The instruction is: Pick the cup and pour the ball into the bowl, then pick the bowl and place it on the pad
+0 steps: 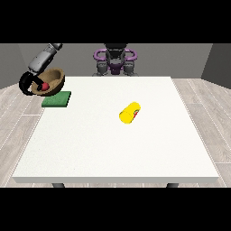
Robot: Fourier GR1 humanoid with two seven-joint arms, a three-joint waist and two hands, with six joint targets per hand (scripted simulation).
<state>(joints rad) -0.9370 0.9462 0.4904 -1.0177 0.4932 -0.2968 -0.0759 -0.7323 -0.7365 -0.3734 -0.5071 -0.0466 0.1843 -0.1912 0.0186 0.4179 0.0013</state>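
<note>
Surface [113, 149]: large and white, its far edge toward the robot.
Robot [115, 60]: small, behind the middle of the far edge.
Pad [57, 99]: green, flat on the surface near the far corner at the view's left.
Bowl [50, 82]: brown, tilted, held above the pad at that same corner.
Ball [45, 85]: red, inside the bowl.
Hand at the view's left [28, 84]: black, its fingers curled round the bowl's rim; the grey arm slants up and away from it.
Cup [130, 112]: yellow, lying on its side near the middle of the surface, well apart from the pad.
</note>
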